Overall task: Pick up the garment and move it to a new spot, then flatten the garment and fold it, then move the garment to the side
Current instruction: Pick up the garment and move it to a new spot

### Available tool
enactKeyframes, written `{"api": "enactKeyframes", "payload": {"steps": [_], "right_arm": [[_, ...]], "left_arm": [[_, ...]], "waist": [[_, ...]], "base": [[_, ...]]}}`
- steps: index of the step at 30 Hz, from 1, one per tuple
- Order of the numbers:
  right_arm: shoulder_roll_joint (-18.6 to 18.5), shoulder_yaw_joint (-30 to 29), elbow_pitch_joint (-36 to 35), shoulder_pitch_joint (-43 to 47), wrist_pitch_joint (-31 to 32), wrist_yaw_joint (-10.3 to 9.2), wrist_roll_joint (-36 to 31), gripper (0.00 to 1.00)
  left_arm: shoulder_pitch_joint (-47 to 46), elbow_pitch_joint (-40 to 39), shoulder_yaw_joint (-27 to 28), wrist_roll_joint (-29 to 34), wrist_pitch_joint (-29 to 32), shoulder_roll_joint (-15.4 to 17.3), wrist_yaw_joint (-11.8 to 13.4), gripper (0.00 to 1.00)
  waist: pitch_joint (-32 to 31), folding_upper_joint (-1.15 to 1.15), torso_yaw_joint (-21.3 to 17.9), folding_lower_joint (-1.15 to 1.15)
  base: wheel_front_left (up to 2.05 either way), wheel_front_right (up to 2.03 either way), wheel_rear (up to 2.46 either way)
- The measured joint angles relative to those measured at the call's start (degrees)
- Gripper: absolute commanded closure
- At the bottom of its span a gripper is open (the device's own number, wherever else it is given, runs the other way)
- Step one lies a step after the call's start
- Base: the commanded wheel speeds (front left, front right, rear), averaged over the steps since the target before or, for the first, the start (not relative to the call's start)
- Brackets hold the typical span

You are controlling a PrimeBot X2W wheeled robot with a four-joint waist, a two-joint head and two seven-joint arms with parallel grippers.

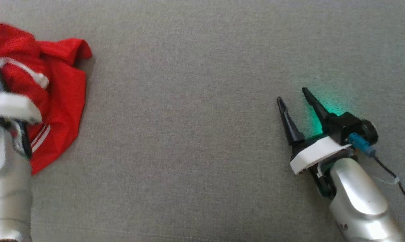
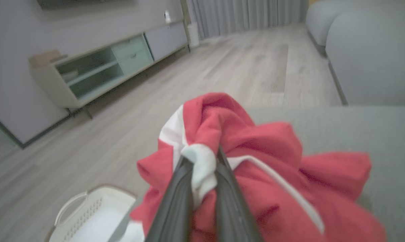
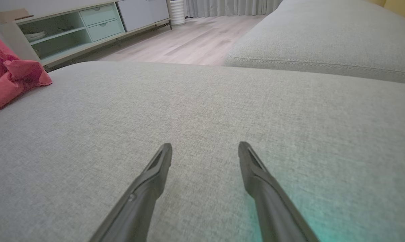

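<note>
Garment (image 1: 63, 87) shown crumpled at the far left of the sofa cushion (image 1: 195, 134), near its edge. Left tool (image 2: 204, 158) is clenched on a white-trimmed fold, so that the heap can be lifted from one point. Right tool (image 1: 292, 94) is held released, well apart over bare cushion. The open area between is judged the likely new spot.

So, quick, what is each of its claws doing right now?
Left gripper: closed, pinching a white-trimmed fold of the red garment.
Right gripper: open, holding nothing.
</note>
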Motion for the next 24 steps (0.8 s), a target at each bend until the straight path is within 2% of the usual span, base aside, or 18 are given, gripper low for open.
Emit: {"api": "enactKeyframes", "payload": {"steps": [6,11,14,20,24], "right_arm": [[2.19,0.16,1.08,1.75,0.09,0.0,0.75,0.0],[3.49,0.23,1.49,2.74,0.14,0.0,0.98,0.0],[4.16,0.51,1.54,2.99,0.14,0.0,1.49,0.0],[5.1,2.65,1.88,4.82,0.14,0.0,2.16,0.0],[5.17,3.91,2.44,4.82,0.14,0.0,2.98,0.0]], "left_arm": [[-2.13,-16.53,-2.59,1.65,-0.58,1.15,-1.75,1.0],[-1.98,-24.1,-6.14,2.47,-0.82,0.46,-4.25,1.0],[-1.88,-27.21,-9.92,2.34,-0.83,-2.72,-6.01,1.0],[-0.26,-30.38,-14.32,-0.22,-0.86,-9.78,-7.1,1.0],[2.03,-30.55,-18.66,-1.76,-0.87,-12.98,-7.62,1.0]], "waist": [[-3.18,0.0,-1.49,0.0],[-5.8,0.0,-4.73,-0.01],[-7.59,0.0,-8.56,-0.01],[-9.27,0.0,-15.86,-0.01],[-9.94,0.0,-20.82,-0.01]], "base": [[0.0,0.0,0.0],[0.0,0.0,0.0],[0.0,0.0,0.0],[0.0,0.0,0.0],[0.0,0.0,0.0]]}}
